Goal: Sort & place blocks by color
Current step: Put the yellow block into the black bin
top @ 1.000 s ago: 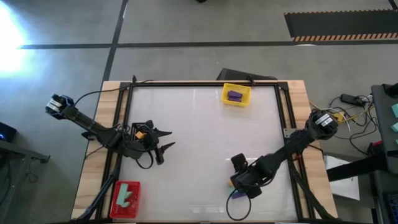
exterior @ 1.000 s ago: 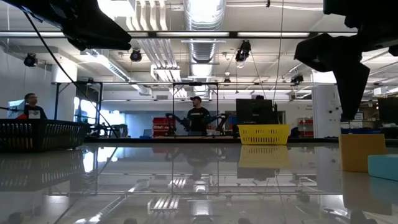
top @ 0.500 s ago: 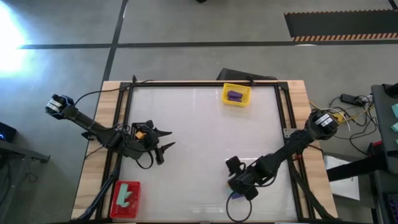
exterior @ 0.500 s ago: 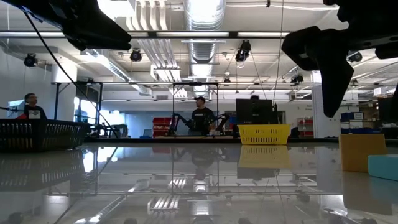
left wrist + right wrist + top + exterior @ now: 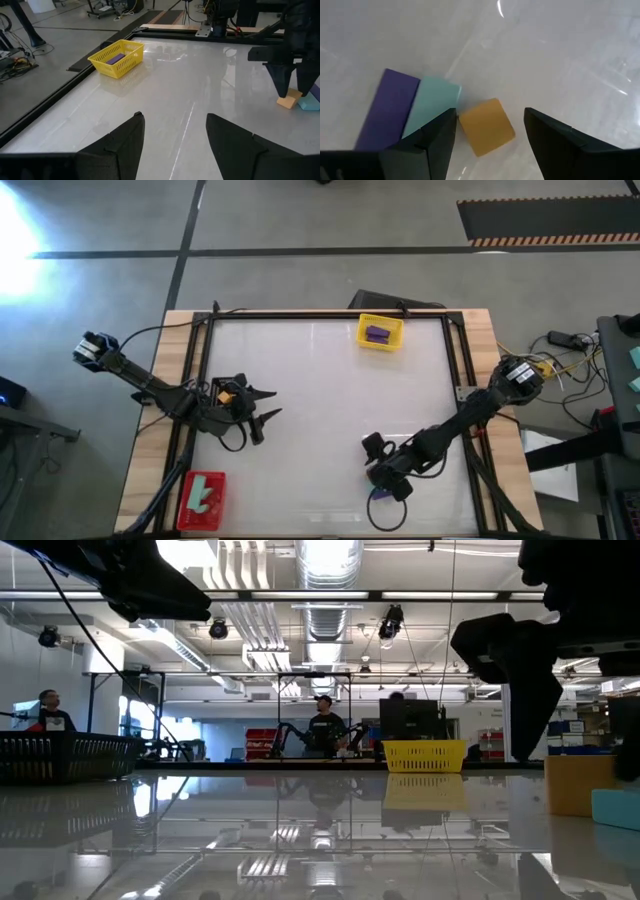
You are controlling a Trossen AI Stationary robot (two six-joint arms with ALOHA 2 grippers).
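The yellow tray sits at the far edge of the desk and holds a purple bar; the left wrist view shows the same mesh-sided tray with the purple piece inside. The red tray at the near left corner holds mint-teal bars (how many, I cannot tell).

Three loose blocks lie together on the desk under the right arm: an orange cube, a mint-teal bar just beside it, and a purple bar touching the teal one's other side. The right gripper hovers over them with its fingers spread and released; the orange cube shows in the gap between the fingers, and nothing is grasped.

The left gripper waits near the desk's left side, fingers parted and empty.

From above, the right arm hides most of the loose group. The left wrist view catches the cube and teal bar below the right gripper. The low view shows a person in the room behind.
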